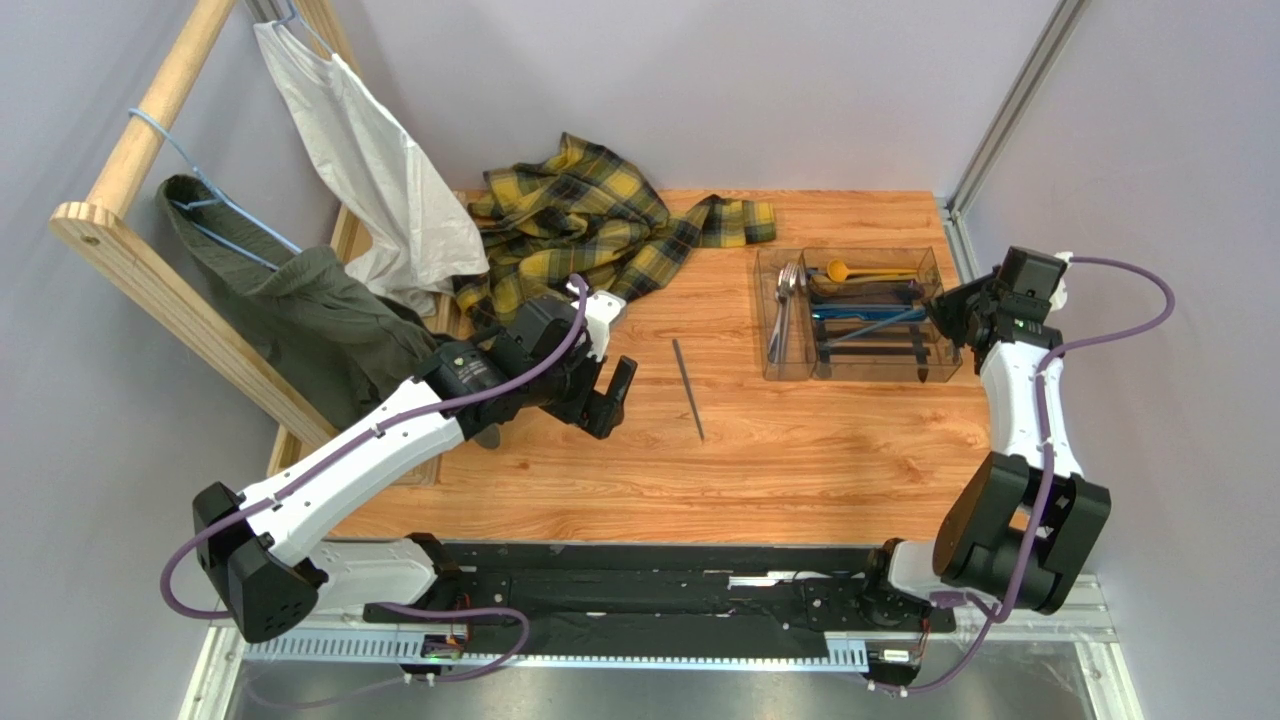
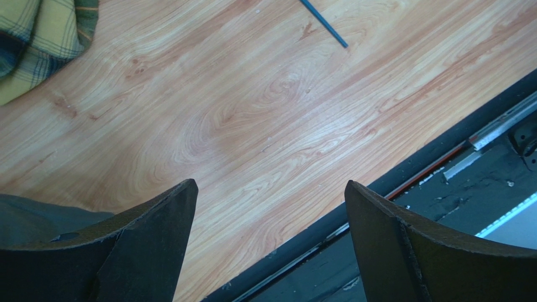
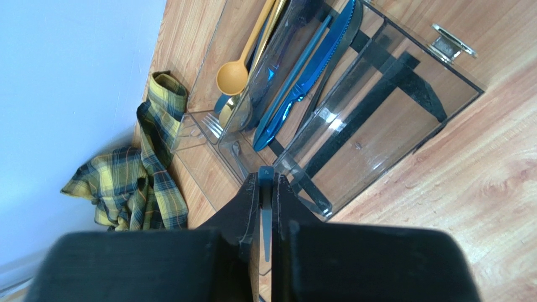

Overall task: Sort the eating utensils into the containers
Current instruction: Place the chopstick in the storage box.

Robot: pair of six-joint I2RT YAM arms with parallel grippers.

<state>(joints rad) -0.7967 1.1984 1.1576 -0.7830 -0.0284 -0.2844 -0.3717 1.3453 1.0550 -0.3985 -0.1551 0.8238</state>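
One dark stick (image 1: 688,389) lies mid-table, well apart from the tray (image 1: 872,372) at the far right; the left gripper (image 1: 609,402) is held wide open just left of it; the right gripper (image 3: 265,179) is clenched over the tray; the slim stick could be nudged aside if the jaws are lowered off-line.

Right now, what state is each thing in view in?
Tray: partly filled, one compartment bare.
Left gripper: open, empty.
Right gripper: shut, at the tray's edge.
Stick: loose on the table, outside the tray.
Plaid cloth: crumpled on the table.
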